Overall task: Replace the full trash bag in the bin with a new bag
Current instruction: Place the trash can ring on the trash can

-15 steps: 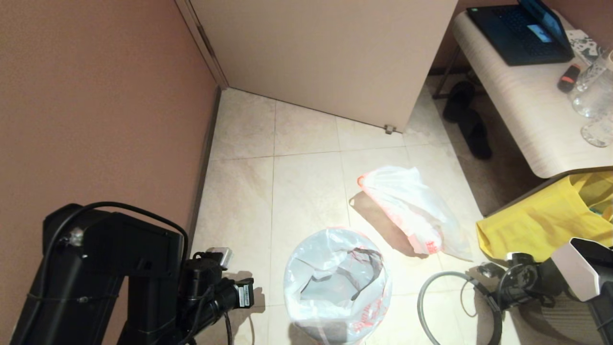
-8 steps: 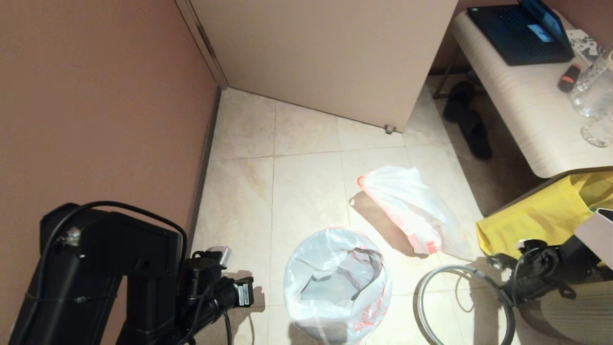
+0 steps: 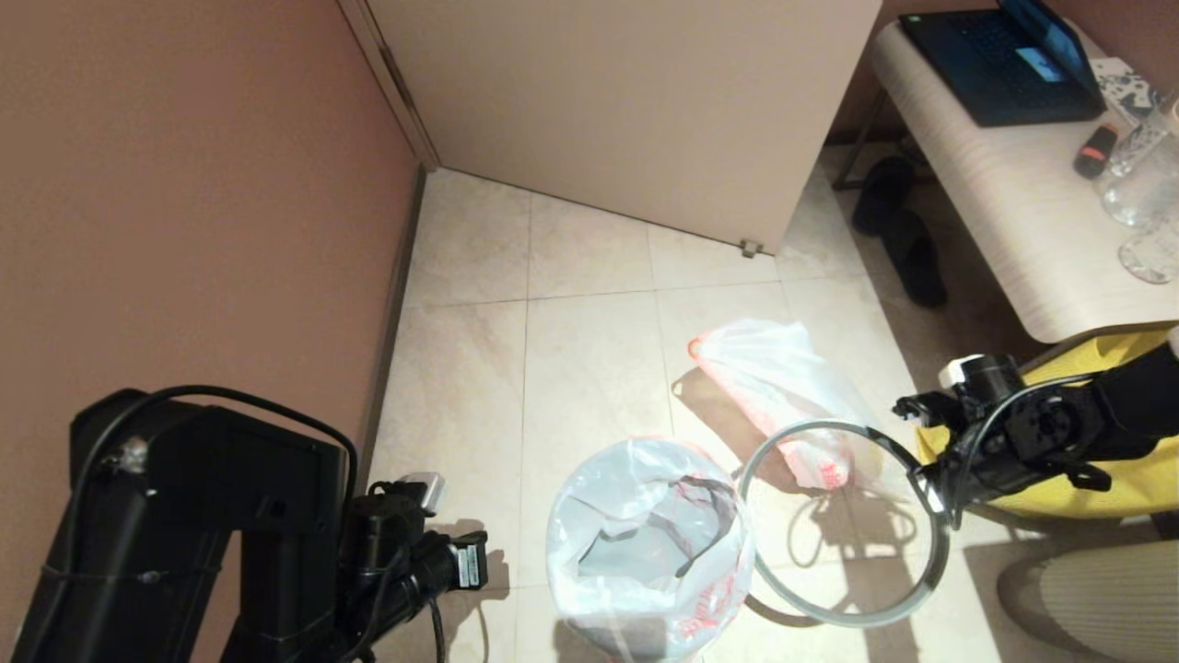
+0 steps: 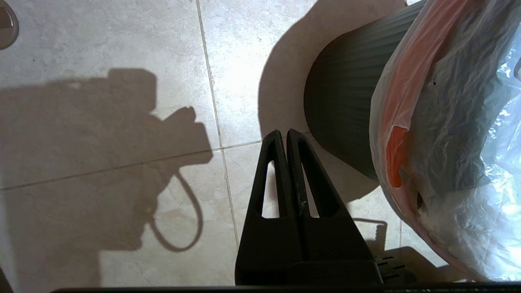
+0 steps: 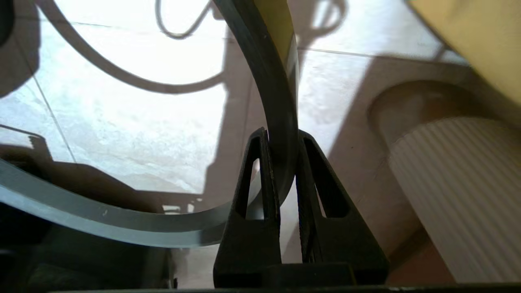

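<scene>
The bin (image 4: pixel 346 101), black and ribbed, stands near the front of the floor. The new bag (image 3: pixel 645 543) with red print lines it, mouth open and folded over the rim (image 4: pixel 447 122). On the tiles behind and to the right lies the full trash bag (image 3: pixel 792 396), white with a pink-red rim. My right gripper (image 3: pixel 930 490) (image 5: pixel 281 136) is shut on the thin grey hoop (image 3: pixel 847 623) (image 5: pixel 276 81), which hangs in the air just right of the bin, touching or nearly touching the bag's edge. My left gripper (image 4: pixel 284 132) is shut on nothing, parked low to the left of the bin.
A yellow cloth tote (image 3: pixel 1105 460) sits behind the right arm. At the right stands a pale table (image 3: pixel 1013 212) with a laptop (image 3: pixel 1004 64) and glassware; dark slippers (image 3: pixel 898 230) lie under it. A brown wall (image 3: pixel 184 184) runs along the left. A ribbed beige object (image 3: pixel 1087 599) is at the front right.
The right gripper has raised the hoop off the floor and carried it up and left, so it now hangs beside the bin. The left arm has stayed put.
</scene>
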{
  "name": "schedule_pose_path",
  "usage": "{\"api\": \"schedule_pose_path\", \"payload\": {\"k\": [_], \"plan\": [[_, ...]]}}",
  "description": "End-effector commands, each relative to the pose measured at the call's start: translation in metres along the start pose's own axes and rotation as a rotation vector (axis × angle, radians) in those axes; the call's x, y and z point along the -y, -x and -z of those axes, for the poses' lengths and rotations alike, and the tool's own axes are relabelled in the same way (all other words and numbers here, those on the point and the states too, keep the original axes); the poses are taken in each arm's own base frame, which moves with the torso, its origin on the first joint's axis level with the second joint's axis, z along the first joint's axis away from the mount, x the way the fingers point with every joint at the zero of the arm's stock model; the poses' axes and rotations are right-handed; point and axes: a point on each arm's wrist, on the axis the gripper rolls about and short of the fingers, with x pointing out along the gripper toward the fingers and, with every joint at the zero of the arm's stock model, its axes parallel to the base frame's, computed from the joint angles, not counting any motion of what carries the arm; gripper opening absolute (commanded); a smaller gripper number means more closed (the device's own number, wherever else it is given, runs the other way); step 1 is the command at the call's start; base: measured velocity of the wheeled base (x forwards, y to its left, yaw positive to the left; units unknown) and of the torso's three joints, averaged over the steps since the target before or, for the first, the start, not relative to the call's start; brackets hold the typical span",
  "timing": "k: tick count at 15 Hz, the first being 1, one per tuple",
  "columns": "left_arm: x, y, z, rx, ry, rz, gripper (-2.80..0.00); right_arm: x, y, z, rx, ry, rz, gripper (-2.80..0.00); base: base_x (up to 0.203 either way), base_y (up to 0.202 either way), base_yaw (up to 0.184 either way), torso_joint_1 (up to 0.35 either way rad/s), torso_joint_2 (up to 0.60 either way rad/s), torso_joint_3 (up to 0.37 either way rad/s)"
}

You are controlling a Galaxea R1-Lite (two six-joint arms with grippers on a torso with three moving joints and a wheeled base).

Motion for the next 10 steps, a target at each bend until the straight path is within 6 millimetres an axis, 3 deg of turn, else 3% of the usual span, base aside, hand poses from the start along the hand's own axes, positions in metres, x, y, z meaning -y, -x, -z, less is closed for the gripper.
{"api": "schedule_pose_path", "payload": {"k": [1, 5, 7, 10], "plan": [[0.001, 0.0, -0.005, 0.049, -0.001, 0.012, -2.8, -0.022, 0.083, -0.013, 0.14, 0.044, 0.109, -2.8, 0.0, 0.0, 0.0, 0.0, 0.0, 0.0], [0.004, 0.002, -0.007, 0.053, -0.005, 0.019, -2.8, -0.023, 0.158, -0.028, 0.246, 0.052, 0.242, -2.8, 0.0, 0.0, 0.0, 0.0, 0.0, 0.0], [0.004, 0.002, -0.008, 0.059, -0.005, 0.02, -2.8, -0.043, 0.19, -0.034, 0.295, 0.083, 0.21, -2.8, 0.0, 0.0, 0.0, 0.0, 0.0, 0.0], [0.002, 0.001, -0.011, 0.073, -0.001, 0.005, -2.8, -0.082, 0.202, -0.053, 0.336, 0.069, 0.117, -2.8, 0.0, 0.0, 0.0, 0.0, 0.0, 0.0]]}}
